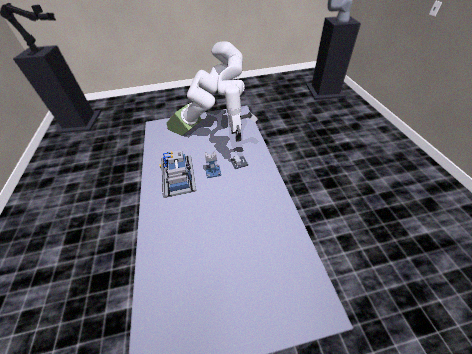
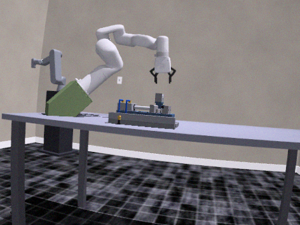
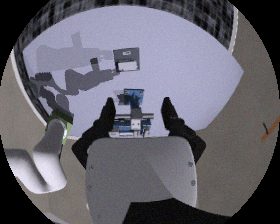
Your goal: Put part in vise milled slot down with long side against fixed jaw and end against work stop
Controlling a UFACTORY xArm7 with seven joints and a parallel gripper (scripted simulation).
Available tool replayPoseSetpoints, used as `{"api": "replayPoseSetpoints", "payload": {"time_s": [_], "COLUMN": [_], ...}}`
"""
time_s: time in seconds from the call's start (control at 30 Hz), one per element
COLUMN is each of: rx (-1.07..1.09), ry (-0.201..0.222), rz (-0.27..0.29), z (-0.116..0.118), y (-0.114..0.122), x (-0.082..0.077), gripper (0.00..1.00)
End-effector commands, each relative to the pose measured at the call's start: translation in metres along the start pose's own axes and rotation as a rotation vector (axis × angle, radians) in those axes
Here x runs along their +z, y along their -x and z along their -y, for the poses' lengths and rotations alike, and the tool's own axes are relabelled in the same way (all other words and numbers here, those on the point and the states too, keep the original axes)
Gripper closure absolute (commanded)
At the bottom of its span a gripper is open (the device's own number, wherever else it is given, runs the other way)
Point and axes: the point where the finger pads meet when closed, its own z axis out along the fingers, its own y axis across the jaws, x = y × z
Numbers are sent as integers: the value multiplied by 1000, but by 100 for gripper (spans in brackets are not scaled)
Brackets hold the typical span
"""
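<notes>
The part [image 1: 239, 160] is a small grey block lying on the infeed plate, the rightmost of three fixtures on the table. It also shows with its plate in the wrist view [image 3: 126, 60]. The V-block [image 1: 212, 166] with its blue base stands in the middle, and the vise [image 1: 177, 174] is on the left with its jaws apart. My gripper [image 1: 238, 136] [image 2: 162, 79] hangs open and empty, fingers pointing down, well above the fixtures. In the wrist view the V-block [image 3: 134, 115] appears far below between my fingers. The vise is partly hidden there.
The robot's green base [image 1: 181, 120] sits at the table's back edge behind the fixtures. Two dark pedestals [image 1: 54, 87] [image 1: 335, 56] stand on the floor beyond the table. The fixtures overlap in a row in the side view [image 2: 141, 115].
</notes>
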Motion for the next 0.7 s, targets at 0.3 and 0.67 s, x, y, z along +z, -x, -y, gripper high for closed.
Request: {"api": "replayPoseSetpoints", "payload": {"time_s": [0.3,0.67], "rx": [-28,-39], "ry": [-53,-74], "rz": [10,14], "z": [12,17], "y": [-1,-2], "x": [-1,-1], "gripper": [11,11]}}
